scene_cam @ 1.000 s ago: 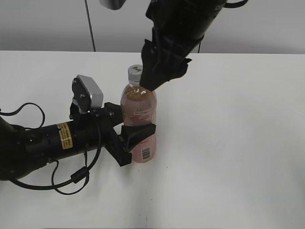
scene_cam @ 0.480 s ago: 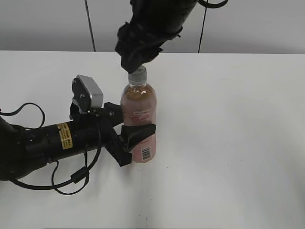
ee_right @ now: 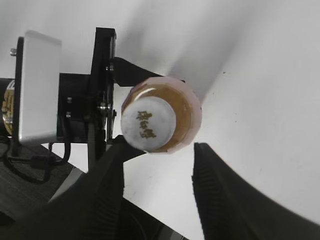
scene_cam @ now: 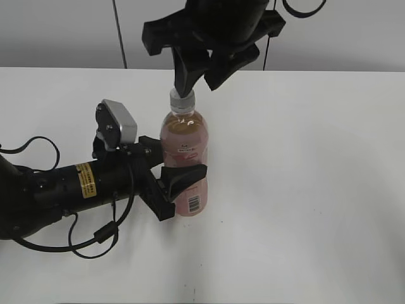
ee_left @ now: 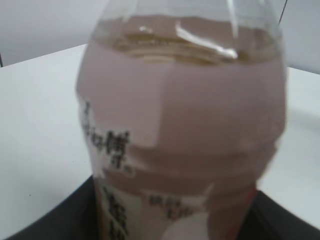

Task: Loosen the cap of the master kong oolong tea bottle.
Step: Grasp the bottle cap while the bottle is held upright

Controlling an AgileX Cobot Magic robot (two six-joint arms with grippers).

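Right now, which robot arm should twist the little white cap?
The right one. Its gripper is partly closed at the small round white plastic cap, while the left gripper clamps the slim clear pink-labelled tea bottle upright.

left pincer (scene_cam: 169,183) clamped, right pincer (scene_cam: 197,77) (overhead) partly closed

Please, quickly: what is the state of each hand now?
Left hand: closed around the bottle.
Right hand: partly closed, at the cap.

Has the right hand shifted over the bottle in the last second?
No. The right hand was already over the bottle, judged against the cap, and now sits partly closed at it.
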